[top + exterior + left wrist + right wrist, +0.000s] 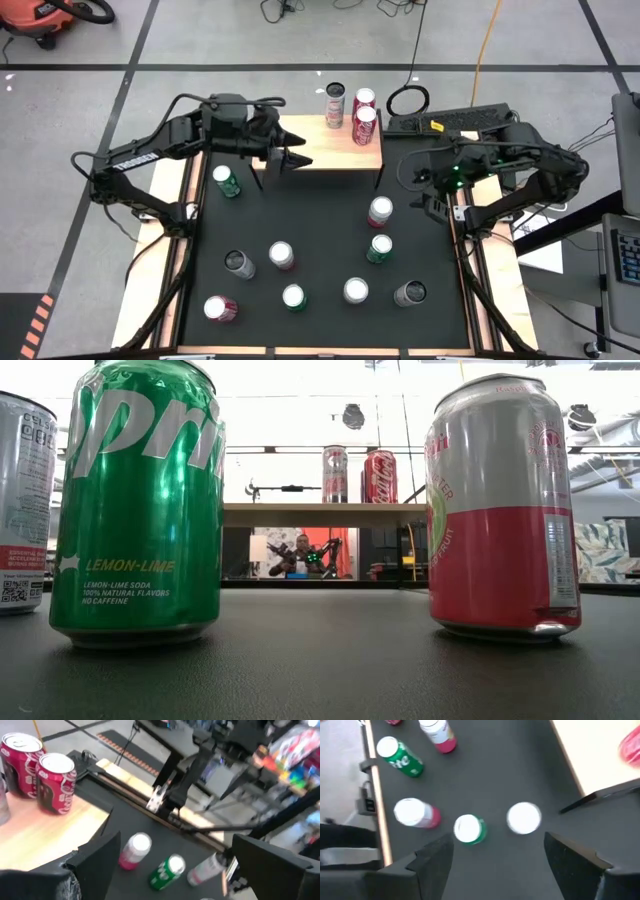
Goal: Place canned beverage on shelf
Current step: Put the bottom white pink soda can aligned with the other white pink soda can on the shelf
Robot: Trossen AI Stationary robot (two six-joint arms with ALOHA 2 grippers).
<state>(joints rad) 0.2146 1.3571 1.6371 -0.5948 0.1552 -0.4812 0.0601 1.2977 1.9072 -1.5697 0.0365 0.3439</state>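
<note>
- As you look down from the high view, the near edge of the black table [330, 330] carries a row of upright cans: a pink-and-white can [220, 309], a green can [294, 297], a white-topped can [356, 290] and a silver can [410, 293].
- One row farther in, you find a dark-topped can [239, 264], a pink can [282, 255] and a second green can [380, 248], with another pink can [380, 211] just behind it.
- At table height, a green lemon-lime soda can [140, 500] and a pink-and-grey can [503, 508] fill the frame, well apart from each other.
- Toward your left side, a lone green can [226, 181] stands near the table's wooden rail.
- Your left gripper [283, 158] hangs over the near left corner of the shelf [340, 155], fingers spread wide and holding nothing; no can is between them.
- Your right gripper [495, 860] sits out at the table's right edge, beside the shelf, its fingers parted and empty above the black surface.
- On the shelf, at the far edge, you have three cans: a silver-and-pink can [334, 105] at the back, and two red cans [364, 118] close together to its right.
- Beyond the table, on the floor, lie a black keyboard and a coiled cable [408, 100].
- Far behind the shelf, in the low view, a person [300, 555] sits in the room.
</note>
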